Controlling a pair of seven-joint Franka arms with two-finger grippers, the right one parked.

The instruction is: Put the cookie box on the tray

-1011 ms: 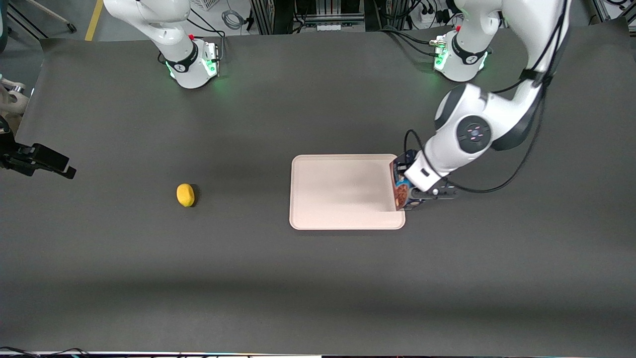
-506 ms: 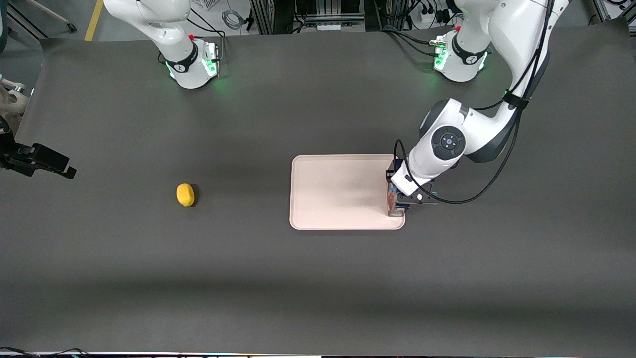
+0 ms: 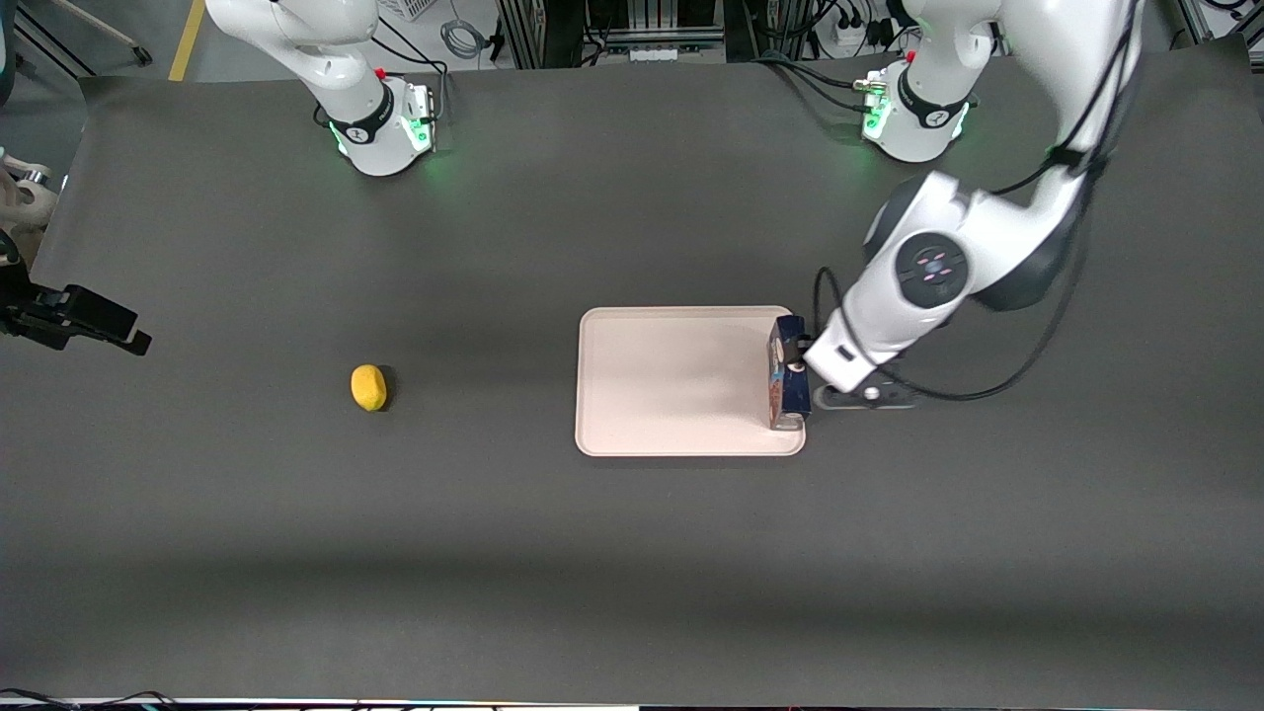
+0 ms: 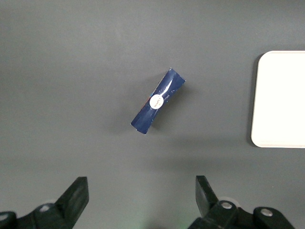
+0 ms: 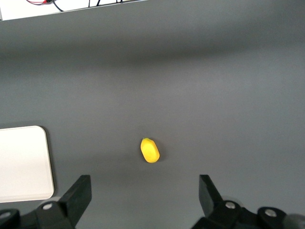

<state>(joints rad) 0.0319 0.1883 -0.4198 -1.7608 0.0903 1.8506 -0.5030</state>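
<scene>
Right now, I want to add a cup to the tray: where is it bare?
Most of the tray is bare, from its rim nearest the lemon up to the cookie box. Crowded only at its edge toward the working arm, where the box stands with the open gripper beside it.

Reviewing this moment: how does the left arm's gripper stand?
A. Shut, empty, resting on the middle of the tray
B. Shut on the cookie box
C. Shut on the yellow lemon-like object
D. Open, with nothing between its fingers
D. The wrist view shows the gripper with fingers spread wide and only bare table between them, the cookie box apart from them; in the front view the gripper sits by the tray's end toward the working arm.
</scene>
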